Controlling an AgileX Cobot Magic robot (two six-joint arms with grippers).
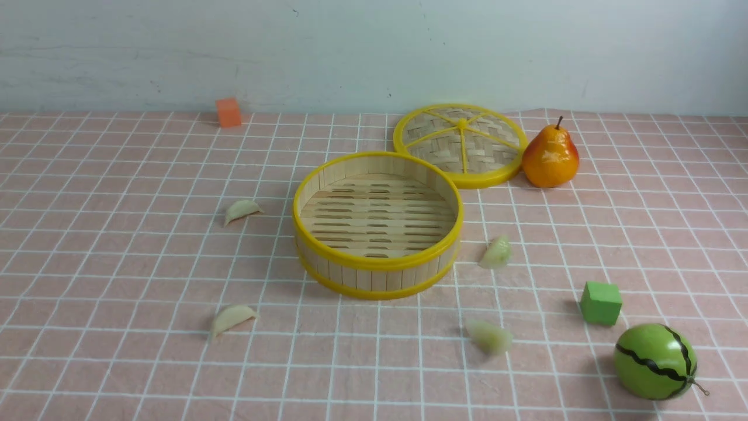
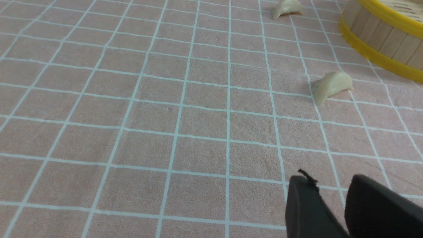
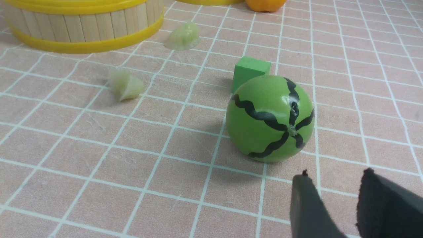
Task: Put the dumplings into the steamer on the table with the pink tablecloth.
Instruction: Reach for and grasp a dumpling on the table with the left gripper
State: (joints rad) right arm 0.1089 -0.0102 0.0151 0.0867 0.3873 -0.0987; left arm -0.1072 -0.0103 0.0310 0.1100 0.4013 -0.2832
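The empty steamer (image 1: 374,276) stands mid-table on the pink tablecloth (image 1: 117,263). Two cream dumplings (image 1: 242,210) (image 1: 232,318) lie to its left, two pale green dumplings (image 1: 497,252) (image 1: 489,336) to its right. Neither arm shows in the front view. In the left wrist view my left gripper (image 2: 330,180) is open over bare cloth, well short of the nearer cream dumpling (image 2: 332,86); the steamer (image 2: 380,36) is beyond. In the right wrist view my right gripper (image 3: 335,175) is open and empty, just in front of a toy watermelon (image 3: 269,119); a green dumpling (image 3: 125,85) lies farther off.
The woven lid (image 1: 460,145) lies behind the steamer, with a toy pear (image 1: 550,156) beside it. A green cube (image 1: 601,302) and the watermelon (image 1: 654,361) sit at the front right. An orange cube (image 1: 228,112) rests at the back left by the wall.
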